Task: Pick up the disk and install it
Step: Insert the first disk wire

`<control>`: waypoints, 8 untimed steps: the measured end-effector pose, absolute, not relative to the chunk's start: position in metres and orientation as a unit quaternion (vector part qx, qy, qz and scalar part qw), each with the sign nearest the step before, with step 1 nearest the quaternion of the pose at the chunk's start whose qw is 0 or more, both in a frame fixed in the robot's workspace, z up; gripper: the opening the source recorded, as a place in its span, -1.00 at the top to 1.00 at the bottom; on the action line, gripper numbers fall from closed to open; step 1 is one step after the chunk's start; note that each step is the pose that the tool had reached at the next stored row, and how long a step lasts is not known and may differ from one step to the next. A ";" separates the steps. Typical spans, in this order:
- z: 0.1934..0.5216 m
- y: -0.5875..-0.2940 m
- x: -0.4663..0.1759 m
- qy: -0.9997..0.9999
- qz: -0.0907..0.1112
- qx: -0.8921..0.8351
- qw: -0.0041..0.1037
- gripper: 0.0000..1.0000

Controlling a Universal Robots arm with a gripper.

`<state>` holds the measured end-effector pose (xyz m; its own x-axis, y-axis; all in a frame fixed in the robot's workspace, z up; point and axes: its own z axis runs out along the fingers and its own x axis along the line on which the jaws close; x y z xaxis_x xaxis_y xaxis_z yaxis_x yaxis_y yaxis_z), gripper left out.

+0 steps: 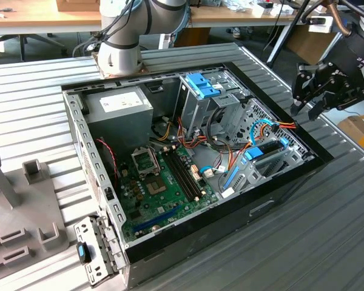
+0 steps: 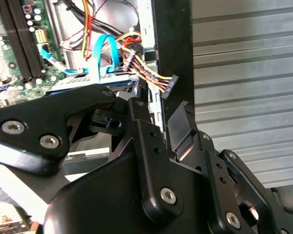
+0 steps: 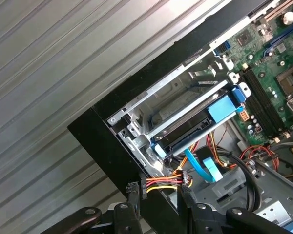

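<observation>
Tool [image 1: 307,111], partly open and empty, hanging over the black case wall [image 3: 112,156] beside the loose power plug [image 2: 169,86]. Disk [image 3: 191,129] seated in the silver drive cage [image 3: 136,109] just inside that wall, long axis square to the wall, near end toward the tool, blue tab [image 3: 225,105] farthest.

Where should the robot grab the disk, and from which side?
Probably the broad end of its light-blue rail beside the motherboard, coming down through the case's open side. The disk lies in the silver cage, whose walls hug its long sides, leaving that end exposed.
</observation>
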<state>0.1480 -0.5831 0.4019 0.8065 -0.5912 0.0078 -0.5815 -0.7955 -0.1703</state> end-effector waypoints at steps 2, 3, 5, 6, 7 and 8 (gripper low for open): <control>0.402 -0.583 0.148 0.310 -0.030 -0.947 0.081 0.11; 0.402 -0.583 0.148 0.310 -0.030 -0.947 0.081 0.11; 0.401 -0.583 0.148 0.309 -0.033 -0.947 0.082 0.11; 0.400 -0.583 0.148 0.309 -0.035 -0.947 0.083 0.11; 0.400 -0.583 0.148 0.309 -0.037 -0.947 0.084 0.11; 0.399 -0.583 0.148 0.309 -0.039 -0.947 0.084 0.11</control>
<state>0.1482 -0.5833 0.3993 0.8062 -0.5912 0.0224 -0.5779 -0.7951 -0.1841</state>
